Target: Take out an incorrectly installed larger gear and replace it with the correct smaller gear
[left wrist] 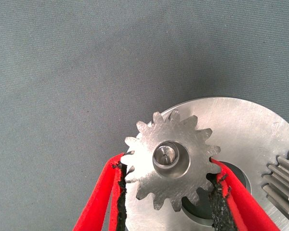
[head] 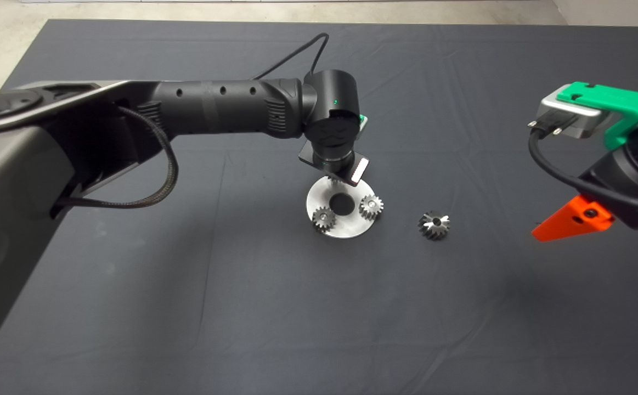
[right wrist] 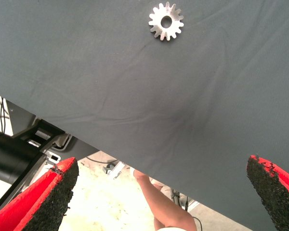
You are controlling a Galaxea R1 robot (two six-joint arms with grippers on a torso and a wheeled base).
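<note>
My left gripper (left wrist: 168, 166) is over the far edge of the round steel plate (head: 346, 227). It is shut on a smaller gear (left wrist: 166, 144) that is just above a pin of the plate (left wrist: 241, 125), with the pads touching the teeth on both sides. In the head view the wrist hides this gear. Two more smaller gears (head: 323, 218) (head: 371, 206) sit on the plate beside its centre hole. The larger gear (head: 434, 225) stands alone on the mat to the right of the plate, and it also shows in the right wrist view (right wrist: 166, 21). My right gripper (right wrist: 164, 192) is open and empty, raised at the right edge.
The dark mat (head: 242, 307) covers the table. The left arm (head: 214, 107) reaches in across its left half. One red finger (head: 571, 219) of the right gripper points toward the larger gear. A person's leg (right wrist: 159, 204) shows on the floor beyond the mat's edge.
</note>
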